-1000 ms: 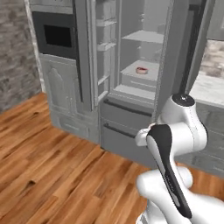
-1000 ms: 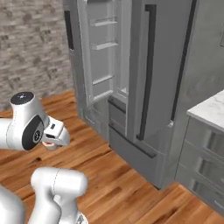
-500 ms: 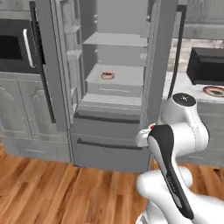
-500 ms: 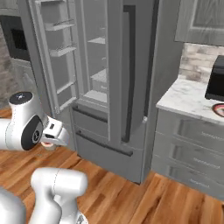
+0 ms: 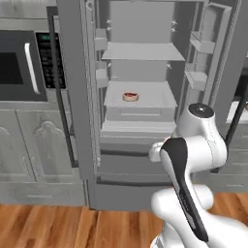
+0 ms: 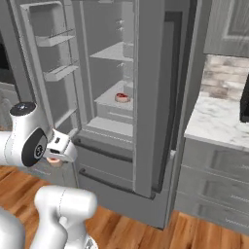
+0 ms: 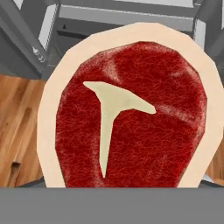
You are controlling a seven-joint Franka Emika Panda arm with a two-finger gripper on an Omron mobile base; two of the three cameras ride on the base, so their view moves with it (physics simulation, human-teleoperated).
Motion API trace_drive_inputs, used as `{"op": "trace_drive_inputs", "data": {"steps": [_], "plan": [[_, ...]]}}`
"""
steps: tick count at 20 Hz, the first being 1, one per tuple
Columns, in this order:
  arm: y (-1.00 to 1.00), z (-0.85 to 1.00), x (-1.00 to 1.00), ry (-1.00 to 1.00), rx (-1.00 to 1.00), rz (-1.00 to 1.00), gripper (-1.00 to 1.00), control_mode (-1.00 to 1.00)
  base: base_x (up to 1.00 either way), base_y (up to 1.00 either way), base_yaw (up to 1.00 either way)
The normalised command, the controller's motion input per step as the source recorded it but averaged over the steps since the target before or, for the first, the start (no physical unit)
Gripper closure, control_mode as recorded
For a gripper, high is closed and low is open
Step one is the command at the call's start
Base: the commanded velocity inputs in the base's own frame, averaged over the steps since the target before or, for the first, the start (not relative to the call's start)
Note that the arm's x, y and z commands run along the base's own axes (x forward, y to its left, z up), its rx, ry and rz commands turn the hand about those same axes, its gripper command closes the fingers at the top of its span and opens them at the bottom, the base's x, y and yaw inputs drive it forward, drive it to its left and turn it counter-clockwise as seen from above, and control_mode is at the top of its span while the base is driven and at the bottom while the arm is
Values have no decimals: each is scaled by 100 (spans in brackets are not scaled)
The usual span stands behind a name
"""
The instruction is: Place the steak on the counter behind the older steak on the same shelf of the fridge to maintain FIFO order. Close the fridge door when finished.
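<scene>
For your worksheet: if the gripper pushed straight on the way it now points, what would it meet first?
The steak it carries sits right in front of the gripper. Past that, the hand view looks down at the fridge drawers and wood floor; depth is unclear, so probably the floor near the fridge's foot.

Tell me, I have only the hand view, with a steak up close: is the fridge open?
Observer: Yes. Both doors of the fridge stand open in the left base view.
Operator: Anything inside?
Observer: One older steak lies on the middle shelf, towards its front.
Operator: And where am I relative to that?
Observer: In the right base view the hand hangs low beside the left door, outside the fridge, with the steak under it.
</scene>
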Motion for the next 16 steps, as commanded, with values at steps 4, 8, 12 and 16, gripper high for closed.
{"op": "trace_drive_inputs", "data": {"steps": [4,8,12,16], "plan": [[0,0,0,0,0,0,100,100,57,0,-20],[0,0,0,0,0,0,100,100,67,14,-30],[0,0,0,0,0,0,100,100,71,28,-28],[0,0,0,0,0,0,100,100,66,43,-27]]}}
